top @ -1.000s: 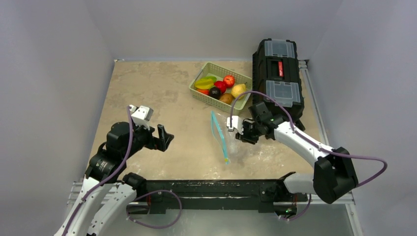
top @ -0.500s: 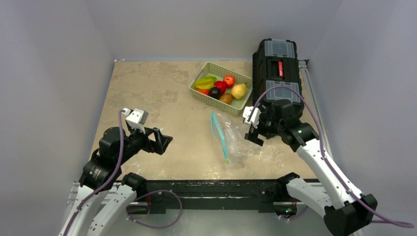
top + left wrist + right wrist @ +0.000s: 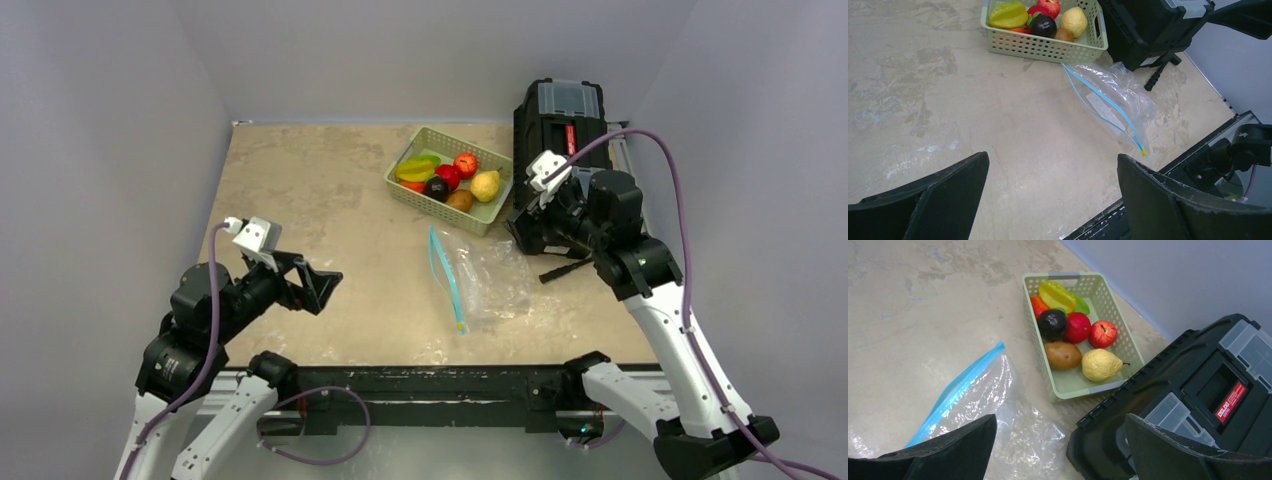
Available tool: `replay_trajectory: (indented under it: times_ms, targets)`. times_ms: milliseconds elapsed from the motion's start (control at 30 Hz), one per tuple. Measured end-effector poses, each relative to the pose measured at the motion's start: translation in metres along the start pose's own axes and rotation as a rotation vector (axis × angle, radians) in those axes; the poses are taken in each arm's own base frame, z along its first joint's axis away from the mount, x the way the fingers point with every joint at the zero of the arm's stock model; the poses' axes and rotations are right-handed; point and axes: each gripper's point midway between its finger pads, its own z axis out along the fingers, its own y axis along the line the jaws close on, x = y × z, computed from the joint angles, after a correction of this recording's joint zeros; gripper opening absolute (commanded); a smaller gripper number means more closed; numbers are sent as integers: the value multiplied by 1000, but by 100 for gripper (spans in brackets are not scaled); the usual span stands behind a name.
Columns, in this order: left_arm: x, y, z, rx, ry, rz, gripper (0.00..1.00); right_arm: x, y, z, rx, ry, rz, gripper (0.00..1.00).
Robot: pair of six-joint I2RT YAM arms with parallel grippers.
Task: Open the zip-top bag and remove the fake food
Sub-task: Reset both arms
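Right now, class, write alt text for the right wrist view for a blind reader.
A clear crinkly plastic zip-top bag with a blue zip strip lies flat, apparently empty, on the beige table, beside a pale green plastic basket holding glossy plastic fruits and vegetables. A black toolbox fills the lower right; the open right gripper frames the bottom edge.

A mottled beige table carries a pale green basket near its far edge. A black toolbox stands just beside the basket on the right, and a clear bag lies flat just in front of them.
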Motion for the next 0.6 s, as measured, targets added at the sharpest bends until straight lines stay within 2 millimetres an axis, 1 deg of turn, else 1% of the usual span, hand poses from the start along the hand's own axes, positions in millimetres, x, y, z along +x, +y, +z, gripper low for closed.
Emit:
replay_trajectory:
  times_ms: [100, 233, 500, 600]
  targets:
    - [0, 0, -2, -1, 4, 0, 100, -7, 2, -1, -11, -22, 6, 99]
    - [0, 0, -3, -3, 7, -1, 100, -8, 6, 0, -38, -31, 13, 99]
    - [1, 0, -4, -4, 11, -4, 100, -17, 4, 0, -19, -62, 75, 99]
    - [5, 1, -2, -5, 17, -13, 100, -20, 2, -3, -8, -76, 88, 99]
